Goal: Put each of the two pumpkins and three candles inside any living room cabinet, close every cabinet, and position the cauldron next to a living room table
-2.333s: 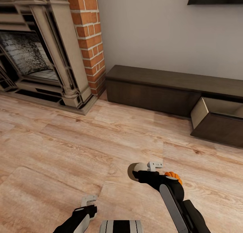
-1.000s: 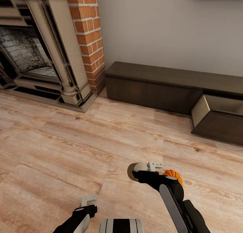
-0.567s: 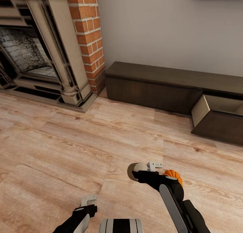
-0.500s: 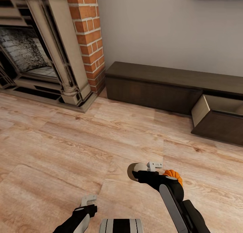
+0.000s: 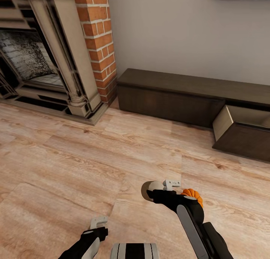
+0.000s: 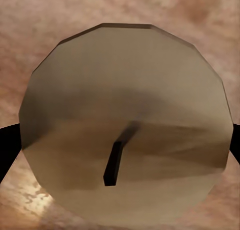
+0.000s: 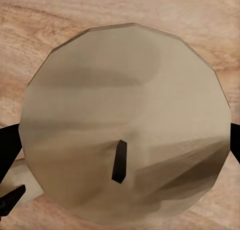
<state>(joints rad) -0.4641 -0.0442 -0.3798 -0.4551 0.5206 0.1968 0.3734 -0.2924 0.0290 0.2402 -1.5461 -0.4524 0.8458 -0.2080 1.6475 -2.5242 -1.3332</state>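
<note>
Candle between right gripper fingers

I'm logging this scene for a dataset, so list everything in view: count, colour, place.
candle: one, beige-grey, in left gripper
candle: one, beige-grey, in right gripper
pumpkin: one, orange, on the floor by the right arm
cabinet: one, dark brown, along the wall
drawer: one, pulled open, pale inside, cabinet's right end
fireplace: one, beige stone, brick column beside
floor: light wood planks
left gripper: lower left, head view
right gripper: lower right
</note>
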